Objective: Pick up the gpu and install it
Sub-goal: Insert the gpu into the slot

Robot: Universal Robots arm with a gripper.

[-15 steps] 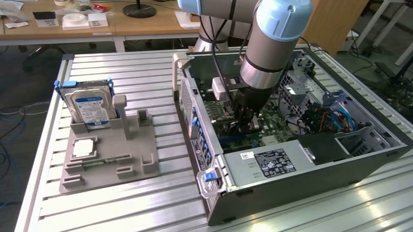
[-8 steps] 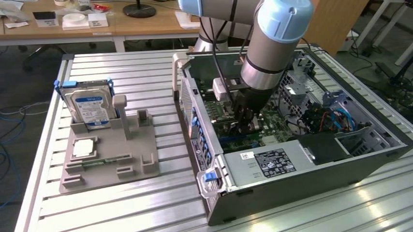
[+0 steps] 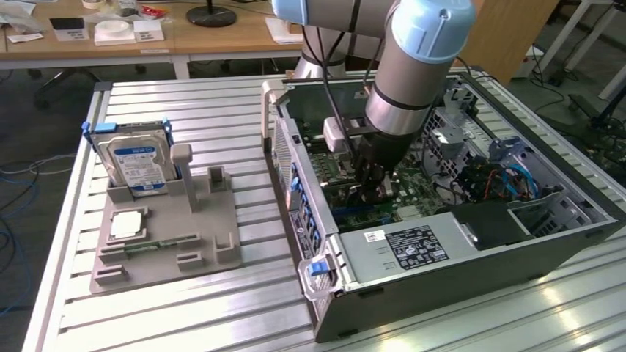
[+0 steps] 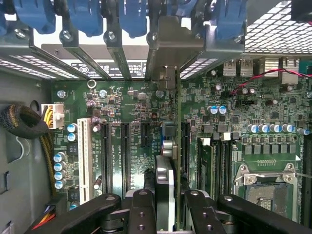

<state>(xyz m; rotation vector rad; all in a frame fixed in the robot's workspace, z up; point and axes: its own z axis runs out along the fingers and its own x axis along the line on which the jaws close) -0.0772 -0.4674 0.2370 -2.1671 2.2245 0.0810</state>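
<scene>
gpu point(image 4: 165, 195) upright inside computer case point(image 3: 459, 279)

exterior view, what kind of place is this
Probably a robotics lab or workshop bench. An open computer case lies on a slatted metal table beside a grey fixture holding a hard drive, with cluttered wooden desks behind.

I work in a robotics lab or workshop: my worktop point(image 3: 196, 308) is a ribbed aluminium bench carrying an opened computer case point(image 3: 450, 242) and a grey fixture block point(image 3: 166, 242) for spare parts. Beyond its far edge stand wooden desks point(image 3: 146, 37) (cluttered with small boxes), with cables on the floor point(image 3: 20, 183).
</scene>
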